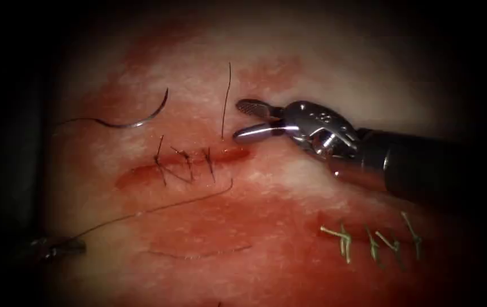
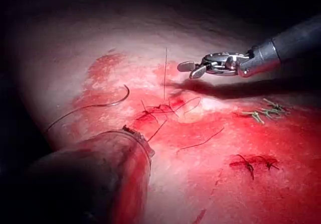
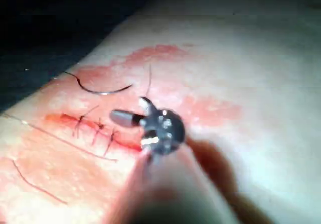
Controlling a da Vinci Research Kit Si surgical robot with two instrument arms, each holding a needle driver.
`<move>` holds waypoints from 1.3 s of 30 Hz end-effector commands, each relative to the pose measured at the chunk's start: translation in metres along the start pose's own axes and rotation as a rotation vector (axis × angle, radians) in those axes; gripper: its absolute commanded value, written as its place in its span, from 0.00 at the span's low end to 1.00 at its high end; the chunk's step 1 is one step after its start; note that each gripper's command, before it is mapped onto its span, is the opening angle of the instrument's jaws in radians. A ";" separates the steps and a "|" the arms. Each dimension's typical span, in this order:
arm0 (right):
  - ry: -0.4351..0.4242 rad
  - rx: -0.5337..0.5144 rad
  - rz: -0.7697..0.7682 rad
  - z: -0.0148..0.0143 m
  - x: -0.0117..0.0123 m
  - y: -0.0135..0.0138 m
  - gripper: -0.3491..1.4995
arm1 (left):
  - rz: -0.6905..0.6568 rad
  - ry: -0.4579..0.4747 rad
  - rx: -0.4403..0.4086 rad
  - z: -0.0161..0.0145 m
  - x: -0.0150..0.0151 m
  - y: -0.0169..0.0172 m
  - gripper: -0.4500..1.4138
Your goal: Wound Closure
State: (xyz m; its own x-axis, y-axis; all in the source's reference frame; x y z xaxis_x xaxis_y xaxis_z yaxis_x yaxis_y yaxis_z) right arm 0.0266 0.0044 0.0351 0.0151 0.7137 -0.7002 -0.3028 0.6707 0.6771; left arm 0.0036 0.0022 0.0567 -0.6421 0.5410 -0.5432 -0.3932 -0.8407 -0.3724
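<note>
The curved needle [image 1: 141, 119] lies free on the tissue [image 1: 288, 74], above the left part of the cut [image 1: 141, 173] and not in the tissue; neither tool holds it. Its thread trails off to the left. The cut carries several dark stitches [image 1: 183, 165]. My right tool [image 1: 243, 120] hovers just above the cut's right end with its jaws open and nothing in them, beside an upright thread end [image 1: 226, 99]. My left tool [image 1: 64, 247] sits dim at the lower left, shut on a long thread [image 1: 158, 209] that runs up to the stitches. The needle [image 2: 108, 103] [image 3: 100, 91] also shows in both wrist views.
Green stitches [image 1: 368, 239] close a second cut at the lower right. A loose piece of thread [image 1: 198, 254] lies below the long thread. Red fluid stains the tissue around the cut. Another dark-stitched cut [image 2: 253, 163] shows in the left wrist view.
</note>
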 end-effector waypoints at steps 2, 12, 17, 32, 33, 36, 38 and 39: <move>-0.004 0.005 -0.102 -0.0006 0.0010 -0.0009 0.79 | 0.004 0.014 0.020 0.0012 0.0017 -0.0009 0.00; -0.185 0.052 -0.248 -0.0046 0.0096 -0.0122 0.88 | 0.032 0.011 0.082 0.0095 0.0071 -0.0021 0.00; -0.278 0.074 -0.399 -0.0036 0.0111 -0.0173 0.80 | 0.051 0.002 0.106 0.0125 0.0097 -0.0012 0.00; -0.783 0.079 -0.777 0.0015 0.0057 -0.0170 0.25 | 0.059 -0.007 0.115 0.0129 0.0110 -0.0002 0.00; -0.772 0.098 -0.797 0.0013 0.0059 -0.0173 0.09 | 0.060 -0.007 0.115 0.0129 0.0109 -0.0002 0.00; -0.719 0.117 -0.804 0.0008 0.0070 -0.0181 0.00 | 0.061 -0.006 0.113 0.0128 0.0108 -0.0003 0.00; -0.682 0.130 -0.815 0.0006 0.0079 -0.0188 0.00 | 0.061 -0.006 0.113 0.0128 0.0107 -0.0004 0.00; -0.682 0.134 -0.819 0.0006 0.0083 -0.0190 0.00 | 0.061 -0.007 0.115 0.0128 0.0107 -0.0004 0.00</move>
State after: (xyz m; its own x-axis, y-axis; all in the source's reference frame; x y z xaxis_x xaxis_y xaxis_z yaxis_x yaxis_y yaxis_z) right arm 0.0322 -0.0027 0.0164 0.7098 -0.0257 -0.7039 0.1456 0.9831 0.1109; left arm -0.0111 0.0076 0.0602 -0.6726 0.4901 -0.5544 -0.4273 -0.8690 -0.2497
